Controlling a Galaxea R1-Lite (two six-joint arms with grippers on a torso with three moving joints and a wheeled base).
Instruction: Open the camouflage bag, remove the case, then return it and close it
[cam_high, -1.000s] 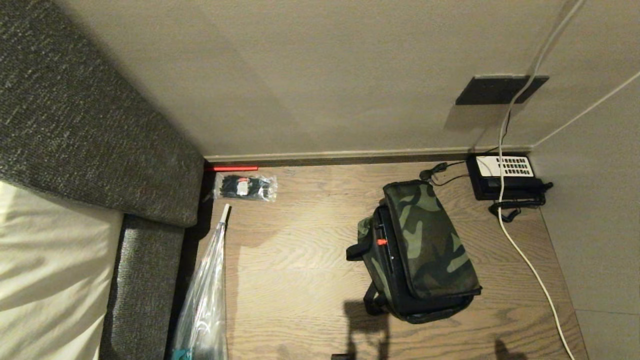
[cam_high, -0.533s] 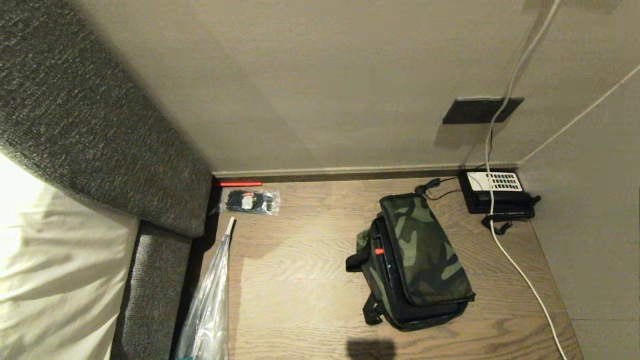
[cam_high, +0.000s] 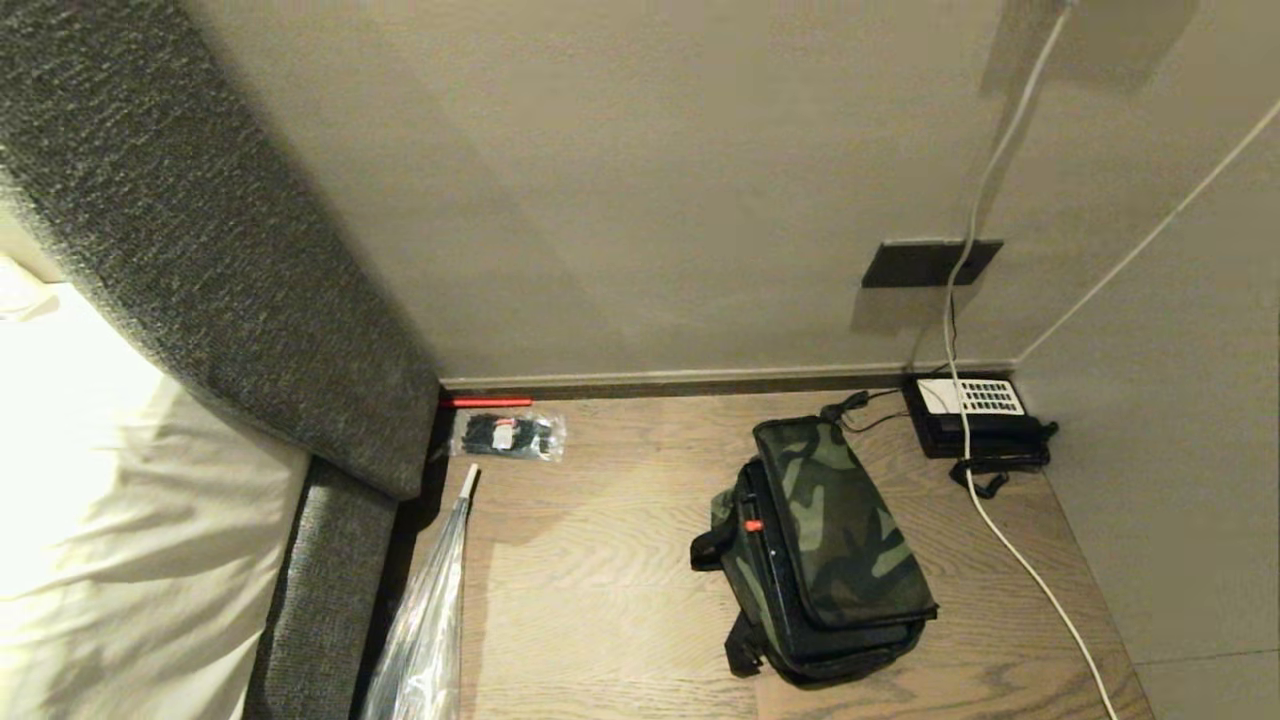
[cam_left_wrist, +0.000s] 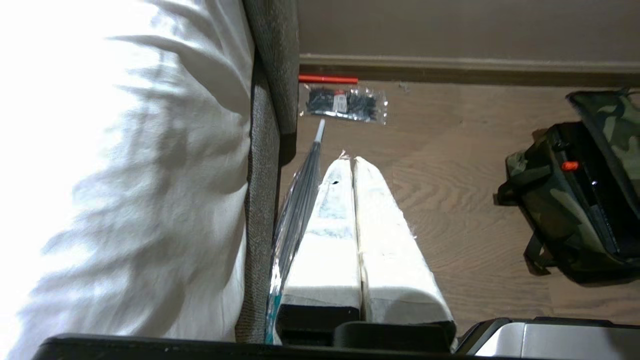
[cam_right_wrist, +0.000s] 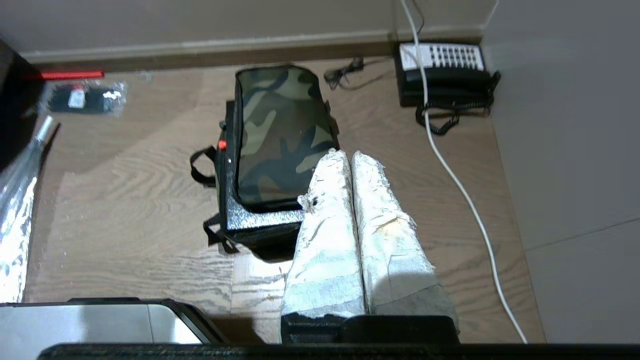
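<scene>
The camouflage bag (cam_high: 835, 520) stands on the wooden floor at the right, its green patterned lid lying down on top. Under the lid, the case (cam_right_wrist: 260, 220) shows only as a speckled glittery black edge with a small red latch (cam_right_wrist: 222, 145). Neither arm is in the head view. In the right wrist view my right gripper (cam_right_wrist: 348, 154) hangs above the floor just beside the bag's near corner, shut and holding nothing. My left gripper (cam_left_wrist: 352, 160) hangs shut and holding nothing over bare floor beside the bed, well away from the bag (cam_left_wrist: 545, 200).
A black telephone (cam_high: 975, 415) sits in the far right corner, and a white cable (cam_high: 1040, 590) runs down the wall and across the floor past the bag. A clear packet of cable ties (cam_high: 508, 436) and a wrapped umbrella (cam_high: 425, 620) lie by the grey bed frame (cam_high: 330, 580).
The whole head view has tilted up: more wall shows and everything on the floor sits lower and smaller. The arms' shadows have left the bottom edge. The bag has not moved.
</scene>
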